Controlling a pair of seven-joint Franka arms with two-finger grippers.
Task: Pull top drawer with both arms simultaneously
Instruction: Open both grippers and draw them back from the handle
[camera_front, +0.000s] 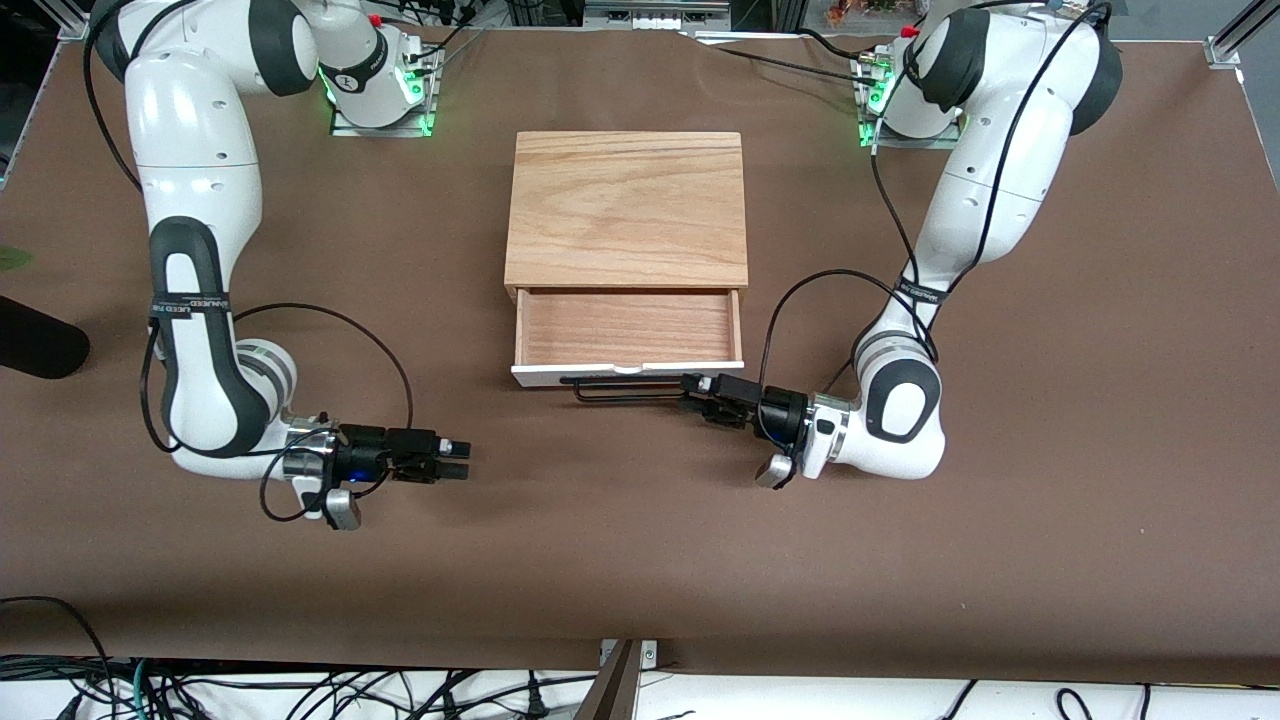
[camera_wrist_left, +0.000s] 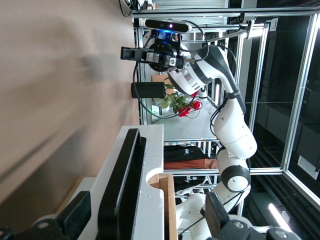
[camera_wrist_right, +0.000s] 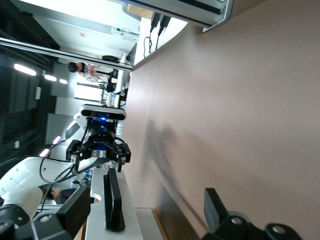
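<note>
The cabinet lid (camera_front: 627, 208) covers the back of the top drawer (camera_front: 627, 328), so how deep the reddish wood runs stays unseen. At the bar handle (camera_front: 625, 388), the left gripper (camera_front: 697, 392) overlaps the handle's end, and contact between fingers and bar can't be made out from the front view. In the left wrist view the worktop (camera_wrist_left: 50, 90) smears into a brown blur, and the picture's edge crops the handle and both fingers. The right wrist view cuts its own gripper's fingers (camera_wrist_right: 75, 207) off at the edge too. Both arms' shoulders run out of the front view.
</note>
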